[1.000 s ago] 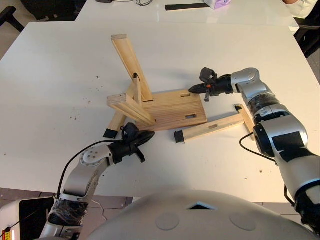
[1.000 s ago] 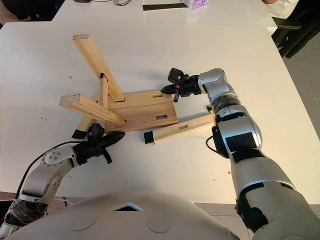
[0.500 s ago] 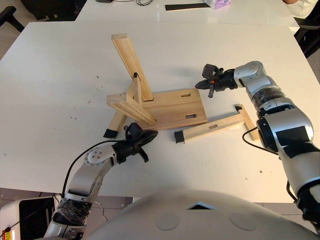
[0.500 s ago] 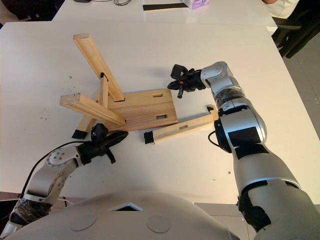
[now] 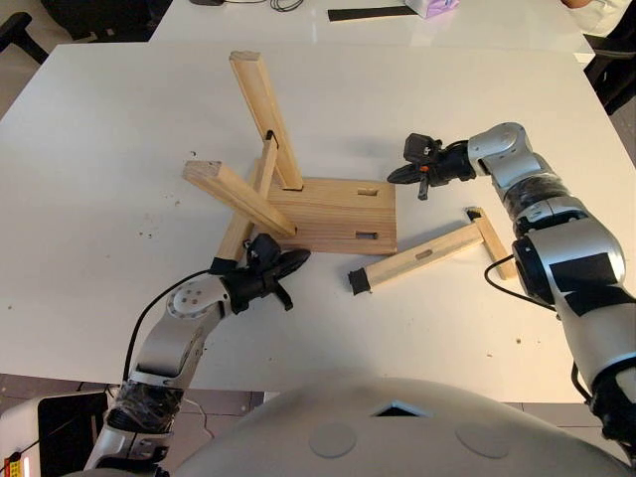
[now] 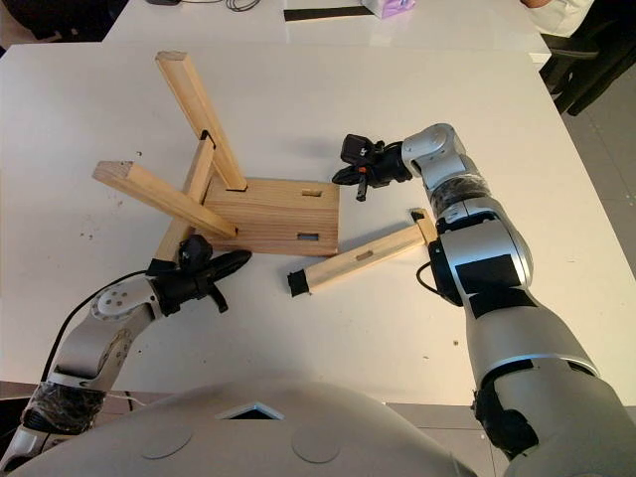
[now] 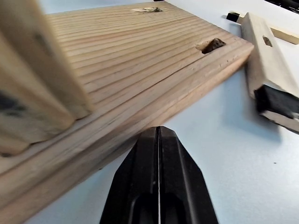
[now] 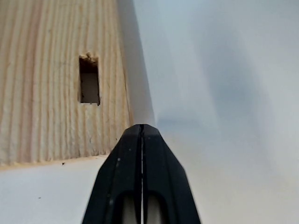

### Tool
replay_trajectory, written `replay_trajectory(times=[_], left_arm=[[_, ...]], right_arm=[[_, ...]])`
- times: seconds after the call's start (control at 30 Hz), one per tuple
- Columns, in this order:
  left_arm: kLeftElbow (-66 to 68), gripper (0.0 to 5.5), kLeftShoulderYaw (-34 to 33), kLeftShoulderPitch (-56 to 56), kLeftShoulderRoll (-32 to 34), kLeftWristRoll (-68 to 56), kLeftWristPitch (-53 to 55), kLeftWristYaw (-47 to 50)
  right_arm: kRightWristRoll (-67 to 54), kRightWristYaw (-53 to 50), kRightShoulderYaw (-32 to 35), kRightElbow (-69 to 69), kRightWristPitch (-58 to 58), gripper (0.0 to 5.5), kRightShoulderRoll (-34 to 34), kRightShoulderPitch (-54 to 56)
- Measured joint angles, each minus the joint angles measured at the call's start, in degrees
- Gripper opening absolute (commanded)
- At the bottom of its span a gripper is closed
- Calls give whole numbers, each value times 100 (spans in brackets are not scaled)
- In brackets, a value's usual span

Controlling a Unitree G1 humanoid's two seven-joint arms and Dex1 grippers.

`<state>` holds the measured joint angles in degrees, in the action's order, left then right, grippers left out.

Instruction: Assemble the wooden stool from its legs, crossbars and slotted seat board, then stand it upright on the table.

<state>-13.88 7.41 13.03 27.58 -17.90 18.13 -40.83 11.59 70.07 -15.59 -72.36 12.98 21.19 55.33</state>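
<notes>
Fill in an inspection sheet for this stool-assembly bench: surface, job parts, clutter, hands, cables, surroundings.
Surface: white table, bare apart from the items below.
Job's things: seat board lies flat; a tall leg and a slanting leg stick up from it, with a black-tipped piece leaning down to the table; two slots are unfilled; a loose T-shaped piece lies to the board's right.
Clutter: dark specks on the robot's left side.
Hands: left hand shut, holding nothing, at the board's near edge; right hand shut, holding nothing, beside its far right corner.
Cables: black cable along the left arm; second cable by the right forearm.
Surroundings: second white table behind, carrying a black strip.
</notes>
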Motion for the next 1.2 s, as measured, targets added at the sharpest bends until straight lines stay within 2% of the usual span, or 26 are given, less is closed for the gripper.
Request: replay_trajectory(times=[0.27, 0.57, 0.7, 1.0, 1.2], left_arm=[[108, 0, -45, -100, -54, 81, -10, 83], [333, 0, -46, -351, -167, 205, -60, 193], [333, 0, -51, -431, -203, 212, -58, 218], [74, 0, -74, -438, -95, 210, 137, 238], [-107, 0, -109, -331, -28, 210, 273, 271]], right_arm=[[-17, 830, -98, 218, 9, 2, 45, -394], [-289, 1125, 48, 871, -156, 2, 160, -874], [-597, 1255, 121, 1962, -448, 2, 263, -1572], [-1099, 1031, 10, 5848, -1632, 2, 867, -3906], [-1124, 511, -16, 6908, -2337, 2, 915, -4489]])
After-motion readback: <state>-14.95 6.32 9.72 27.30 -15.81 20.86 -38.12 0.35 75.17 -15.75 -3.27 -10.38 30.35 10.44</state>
